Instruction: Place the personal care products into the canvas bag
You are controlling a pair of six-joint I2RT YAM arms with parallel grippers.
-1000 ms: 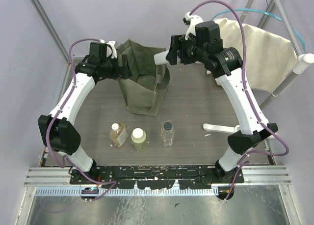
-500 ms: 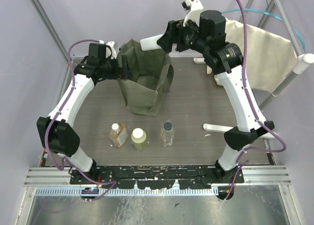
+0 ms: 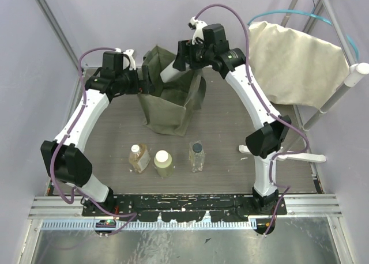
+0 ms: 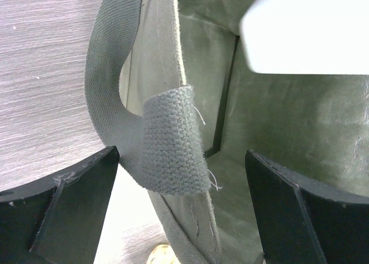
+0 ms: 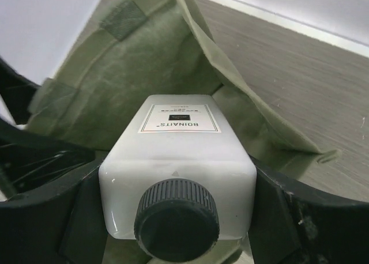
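Note:
The olive-green canvas bag [image 3: 167, 105] stands open at the table's back centre. My right gripper [image 3: 176, 64] is shut on the white bottle with a dark cap [image 3: 168, 75] and holds it tilted over the bag's mouth. In the right wrist view the bottle [image 5: 179, 154] sits between both fingers, above the bag [image 5: 127, 74]. My left gripper [image 3: 146, 82] is open at the bag's left rim, its jaws astride the wall and a strap handle [image 4: 173, 140]. The amber bottle [image 3: 138, 158], the yellow-green bottle [image 3: 164, 163] and the clear bottle [image 3: 197, 155] stand in a row near the front.
A cream cloth sack [image 3: 294, 59] hangs on a metal rack [image 3: 346, 74] at the back right. A white tube lies on the table by the right arm. Grey walls close in the left side and the back.
My right arm has swung left with the white bottle, from beside the bag's right edge to over its mouth. The left gripper has stayed at the bag's left rim.

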